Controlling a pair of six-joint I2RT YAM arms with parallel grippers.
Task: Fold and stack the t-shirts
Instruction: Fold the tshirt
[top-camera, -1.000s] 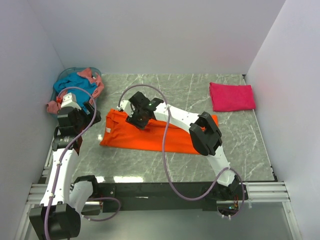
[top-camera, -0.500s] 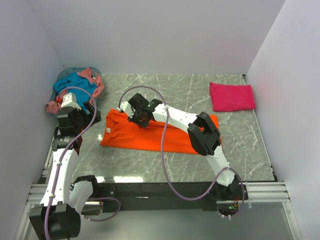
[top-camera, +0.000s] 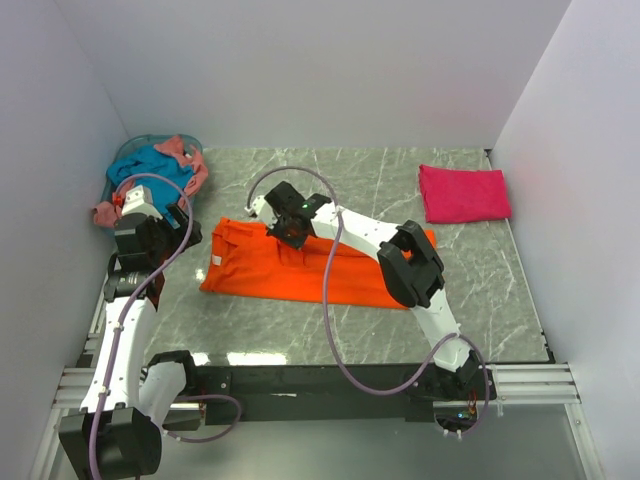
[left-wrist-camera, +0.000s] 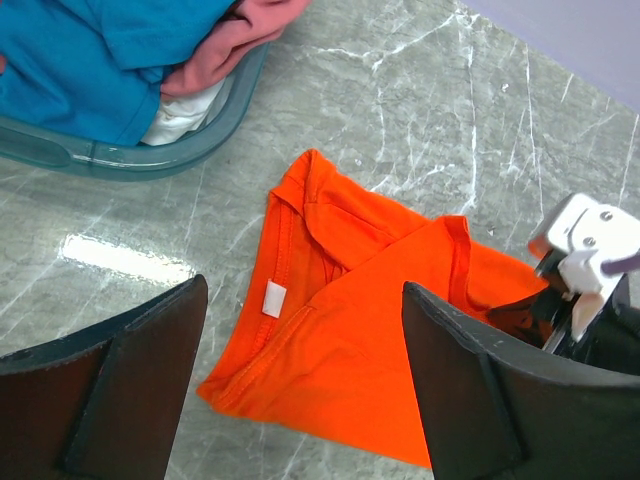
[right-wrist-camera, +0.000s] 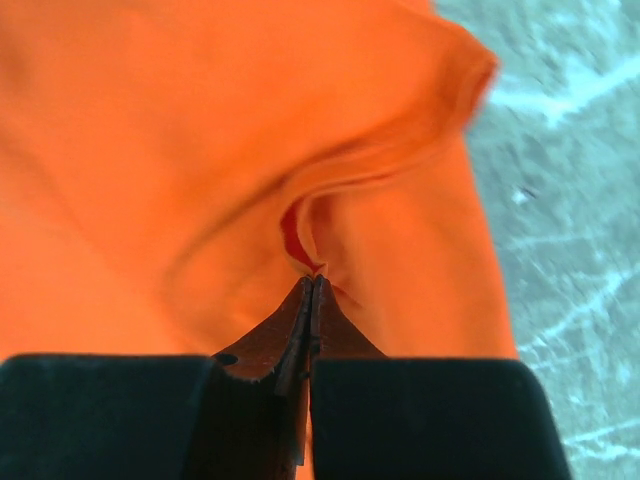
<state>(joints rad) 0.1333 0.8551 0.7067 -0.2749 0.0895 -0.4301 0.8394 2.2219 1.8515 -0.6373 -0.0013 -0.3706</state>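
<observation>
The orange t-shirt (top-camera: 262, 272) lies partly folded on the marble table, its white neck label (left-wrist-camera: 274, 298) showing. My right gripper (top-camera: 291, 231) is down on the shirt's upper edge, shut on a pinched fold of orange cloth (right-wrist-camera: 316, 262). My left gripper (left-wrist-camera: 300, 300) hangs open above the bare table left of the shirt, touching nothing. A magenta t-shirt (top-camera: 462, 193) lies folded at the back right. The teal t-shirt (left-wrist-camera: 90, 50) and the salmon t-shirt (left-wrist-camera: 245, 25) are heaped in the basket (left-wrist-camera: 150, 160).
The pale blue basket (top-camera: 135, 150) stands in the back left corner against the walls. White walls close in the table on three sides. My right arm (top-camera: 400, 260) stretches across the orange t-shirt.
My right gripper has closed on the orange cloth and shifted slightly right and back along the shirt's edge. The left arm has not moved.
</observation>
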